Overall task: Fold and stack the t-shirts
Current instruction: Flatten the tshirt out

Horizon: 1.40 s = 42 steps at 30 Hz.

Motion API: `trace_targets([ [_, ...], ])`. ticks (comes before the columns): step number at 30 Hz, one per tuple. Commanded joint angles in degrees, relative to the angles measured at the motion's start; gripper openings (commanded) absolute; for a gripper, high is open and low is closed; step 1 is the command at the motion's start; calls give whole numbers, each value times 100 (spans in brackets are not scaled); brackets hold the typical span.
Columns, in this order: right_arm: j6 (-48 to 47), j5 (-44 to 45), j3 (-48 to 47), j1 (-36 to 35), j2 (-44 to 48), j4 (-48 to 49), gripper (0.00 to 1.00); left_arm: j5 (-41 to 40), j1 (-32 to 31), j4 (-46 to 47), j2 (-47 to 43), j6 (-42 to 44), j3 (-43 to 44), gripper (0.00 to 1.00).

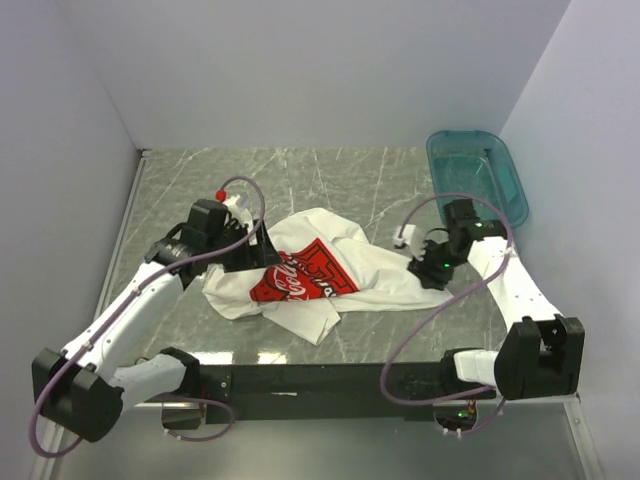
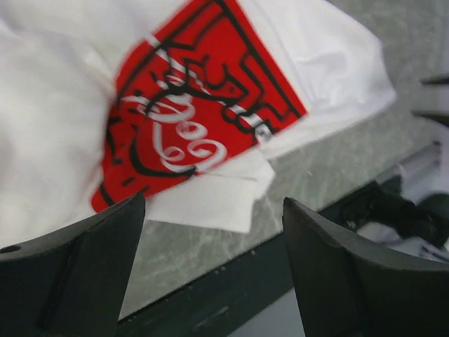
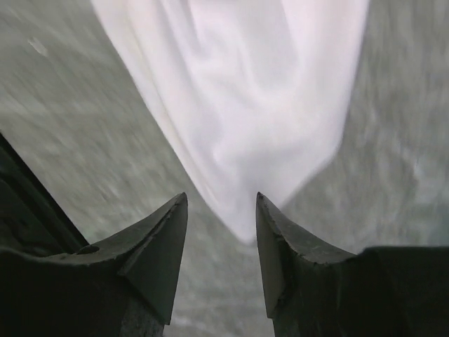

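Note:
A white t-shirt (image 1: 335, 262) lies crumpled in the middle of the table, its red Coca-Cola print (image 1: 290, 283) facing up. My left gripper (image 1: 250, 252) is at the shirt's left edge. In the left wrist view it (image 2: 214, 203) stands open above bare table with nothing between its fingers, and the print (image 2: 196, 112) and white cloth (image 2: 56, 126) lie just beyond the tips. My right gripper (image 1: 418, 264) is at the shirt's right end. In the right wrist view it (image 3: 221, 200) is open, and a pointed tip of the t-shirt (image 3: 259, 105) reaches down between its fingertips, untouched by them.
A teal plastic basin (image 1: 478, 175) stands at the back right corner, beside the right arm. A black rail (image 1: 330, 378) runs along the table's near edge between the arm bases. Walls close in the left, back and right sides.

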State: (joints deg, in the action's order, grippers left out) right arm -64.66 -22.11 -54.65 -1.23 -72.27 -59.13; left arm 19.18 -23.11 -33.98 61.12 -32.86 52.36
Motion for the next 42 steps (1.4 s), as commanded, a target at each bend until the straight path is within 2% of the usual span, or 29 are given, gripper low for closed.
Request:
trace_targets([
  [1, 898, -1137, -230, -1016, 266, 304, 51, -1265, -18, -162, 660, 225, 651, 86],
  [2, 1129, -1216, -221, -1480, 283, 515, 51, -1485, -9, -145, 899, 375, 1088, 86],
  [5, 1789, -1532, -388, -1967, 126, 1105, 51, -1707, 0, 39, 1997, 1096, 1984, 84],
  [6, 1895, -1620, -466, -2090, -49, 1245, 51, -1576, 0, 32, 2313, 1437, 2258, 77],
  [7, 2079, -1717, -598, -2117, -146, 1316, 51, -1375, 0, -29, 2995, 1580, 2531, 73],
  [9, 2317, -1762, -661, -2109, -313, 1613, 50, -1058, 0, -205, 3640, 1991, 3340, 65],
  [10, 2518, -1736, -600, -2109, -323, 1720, 50, -857, 0, -267, 4209, 2072, 3577, 64],
  [11, 2598, -1675, -547, -2118, -323, 1834, 50, -741, 9, -320, 4476, 2143, 3989, 64],
  [15, 2740, -1393, -169, -2126, -244, 2178, 49, -424, 0, -251, 5583, 2144, 4712, 63],
  [21, 2696, -1498, -124, -2100, -323, 2073, 49, -959, 0, -574, 6700, 2161, 5671, 63],
  [26, 2661, -1612, -186, -2100, -472, 1985, 49, -1250, 0, -322, 6738, 2196, 5488, 62],
  [31, 2634, -1630, -212, -2109, -551, 1923, 49, -1338, 0, -276, 6816, 2258, 5434, 53],
  [34, 2634, -1648, -256, -2109, -560, 1853, 49, -1242, 0, -373, 6948, 2311, 5495, 30],
  [35, 2643, -1656, -265, -2109, -551, 1844, 49, -1189, 0, -390, 6966, 2311, 5522, 18],
  [37, 2643, -1665, -256, -2091, -516, 1844, 49, -1057, 0, -382, 6931, 2328, 5574, 10],
  [38, 2643, -1674, -248, -2109, -516, 1827, 49, -1013, 0, -382, 6905, 2337, 5618, 2],
  [42, 2643, -1683, -274, -2091, -516, 1818, 49, -960, 9, -399, 6720, 2328, 5952, 0],
])
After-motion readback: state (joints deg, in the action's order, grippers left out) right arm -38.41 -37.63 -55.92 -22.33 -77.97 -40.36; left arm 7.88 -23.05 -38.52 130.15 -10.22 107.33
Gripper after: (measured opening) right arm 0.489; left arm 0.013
